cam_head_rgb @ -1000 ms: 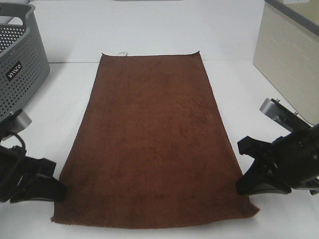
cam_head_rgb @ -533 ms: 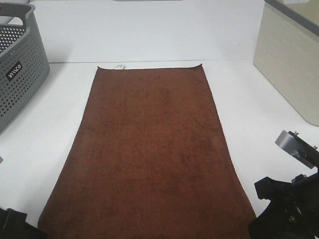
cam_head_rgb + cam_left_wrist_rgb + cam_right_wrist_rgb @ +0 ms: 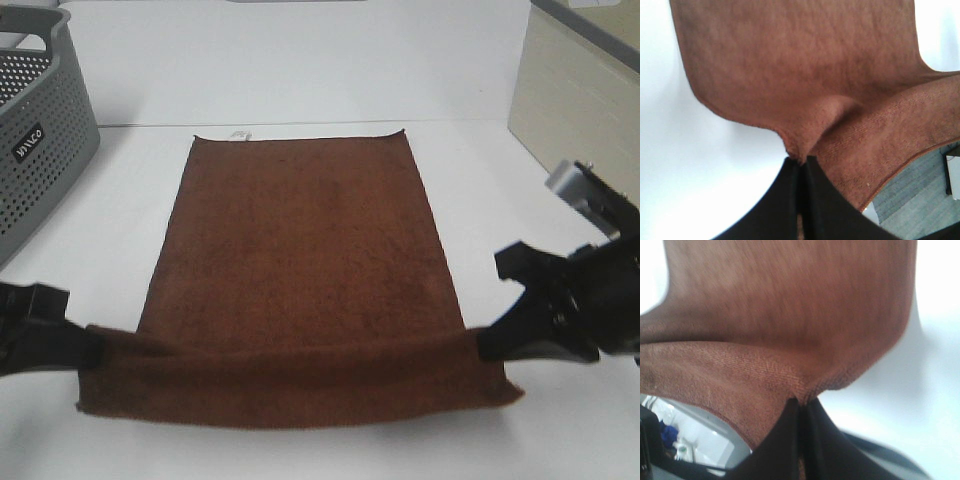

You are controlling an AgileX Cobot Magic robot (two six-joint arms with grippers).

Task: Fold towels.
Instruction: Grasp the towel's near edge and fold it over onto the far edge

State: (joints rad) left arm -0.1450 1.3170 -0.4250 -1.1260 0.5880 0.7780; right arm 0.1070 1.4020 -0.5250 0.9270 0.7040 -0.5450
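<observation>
First fold in hand, by our reading. The towel [image 3: 300,250] lies mid-tabletop [image 3: 300,80], most of it flat; only its near short edge is up, slung as a sagging band between the two arms. The left end effector [image 3: 801,165] is pinched tight on the near-left corner, with cloth bunching out of the closed tips in the wrist view. The right end effector [image 3: 800,405] is likewise closed on the near-right corner. The long axis runs straight away from the robot, near to far in the high view. The far short edge points at the back of the tabletop, and a small white tag [image 3: 240,133] sits near its left corner. The grey basket [image 3: 40,130] stands well apart at far left. We judge the fold barely begun, as the raised band overlaps just the nearest strip of cloth. Next move calls for both arms to travel forward together, level and matched in pace. The band should be held taut enough not to drag or skew. Then they set the near edge down on the far edge, corners matched, before opening.
</observation>
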